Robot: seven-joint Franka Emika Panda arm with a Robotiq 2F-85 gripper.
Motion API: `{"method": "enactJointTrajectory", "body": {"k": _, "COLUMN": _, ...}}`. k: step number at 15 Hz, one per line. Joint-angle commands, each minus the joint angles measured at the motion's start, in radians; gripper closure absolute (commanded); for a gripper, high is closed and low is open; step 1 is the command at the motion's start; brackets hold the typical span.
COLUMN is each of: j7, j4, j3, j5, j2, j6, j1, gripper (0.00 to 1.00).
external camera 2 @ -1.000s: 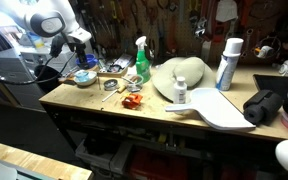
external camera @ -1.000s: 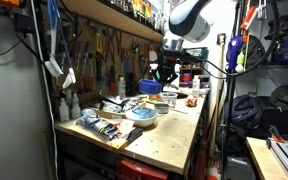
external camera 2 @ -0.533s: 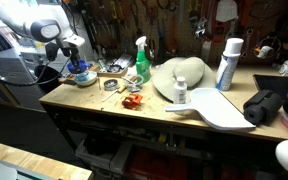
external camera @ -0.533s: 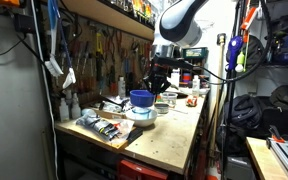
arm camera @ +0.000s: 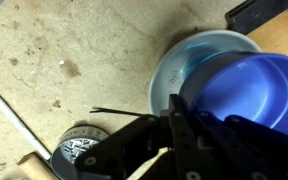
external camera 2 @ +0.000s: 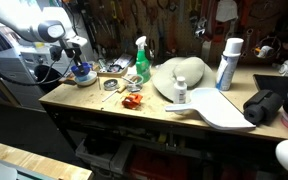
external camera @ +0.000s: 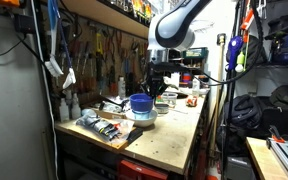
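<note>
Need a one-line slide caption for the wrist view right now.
End effector gripping the rim of a blue bowl over a pale bowl on the speckled workbench.

My wooden workbench (external camera 2: 89, 97) carries a green spray bottle (external camera 2: 142, 62) near its back edge. Just in front of that bottle lies a small red thing (external camera 2: 132, 101). Beside the bottle sits a tan hat (external camera 2: 179, 75), past the hat a white can (external camera 2: 227, 63), and well off the bottle's other side a pale bowl (arm camera: 172, 72).

No lettering is legible anywhere (labels on the spray bottle (external camera 2: 142, 62) and white can (external camera 2: 227, 64) blur out).
</note>
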Motion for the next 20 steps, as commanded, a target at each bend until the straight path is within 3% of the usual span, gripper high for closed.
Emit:
{"method": "enactJointTrajectory", "body": {"k": 1, "j7": 0.004, "j4": 0.025, "j3": -0.004, "j5": -0.006, "j2": 0.011, "j6": -0.058, "j1": 0.015, "gripper": 0.99}}
{"method": "enactJointTrajectory", "body": {"k": 10, "j7": 0.043, "j4": 0.047, "j3": -0.008, "j5": -0.021, "j2": 0.048, "j6": -0.050, "j1": 0.029, "gripper": 0.99}}
{"method": "enactJointTrajectory", "body": {"k": 11, "j7": 0.046, "j4": 0.049, "j3": -0.009, "j5": -0.018, "j2": 0.050, "j6": -0.050, "j1": 0.029, "gripper": 0.69}}
{"method": "enactJointTrajectory", "body": {"k": 12, "j7": 0.048, "j4": 0.051, "j3": -0.010, "j5": -0.017, "j2": 0.049, "j6": -0.053, "j1": 0.028, "gripper": 0.68}}
{"method": "enactJointTrajectory", "body": {"k": 17, "j7": 0.028, "j4": 0.057, "j3": -0.037, "j5": -0.035, "j2": 0.015, "j6": -0.087, "j1": 0.008, "gripper": 0.32}}
{"method": "enactJointTrajectory", "body": {"k": 18, "j7": -0.002, "j4": 0.055, "j3": -0.047, "j5": -0.016, "j2": -0.005, "j6": -0.091, "j1": -0.004, "gripper": 0.24}}
{"method": "enactJointTrajectory", "body": {"k": 20, "j7": -0.176, "j4": 0.031, "j3": -0.064, "j5": 0.137, "j2": -0.072, "j6": -0.063, "j1": -0.043, "gripper": 0.08}}
